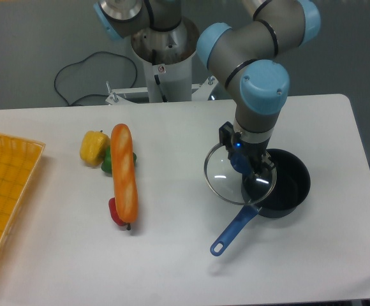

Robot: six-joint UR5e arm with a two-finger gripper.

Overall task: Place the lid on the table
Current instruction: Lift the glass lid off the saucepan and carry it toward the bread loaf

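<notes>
Item: the lid [226, 175], round clear glass with a thin metal rim. It hangs from my gripper [244, 164], part over the left edge of the saucepan [286, 185] and part over the bare table [172, 255]. Whether its rim touches the pan rim I cannot tell.

Hold: my fingers are closed on the blue knob at the lid's centre. The knob itself is mostly covered by them, so I judge the grasp from the blue patch between the fingers and the way the lid hangs with me.

Handling, as I judge it: stiff, heavier than it looks, smooth and slippery on the glass, and liable to chip or crack if dropped or set down on edge. The knob is the only sound place to take it. It should go down flat and gently.

Hidden or unclear: my wrist covers the far part of the lid. The glass is hard to trace against the white table. The pan's inside is dark.

Other entries: blue pan handle [229, 231] pointing near-left; a loaf [124, 173] with peppers [93, 146] well to the left; mesh tray [6, 197], cut off at the left edge.
</notes>
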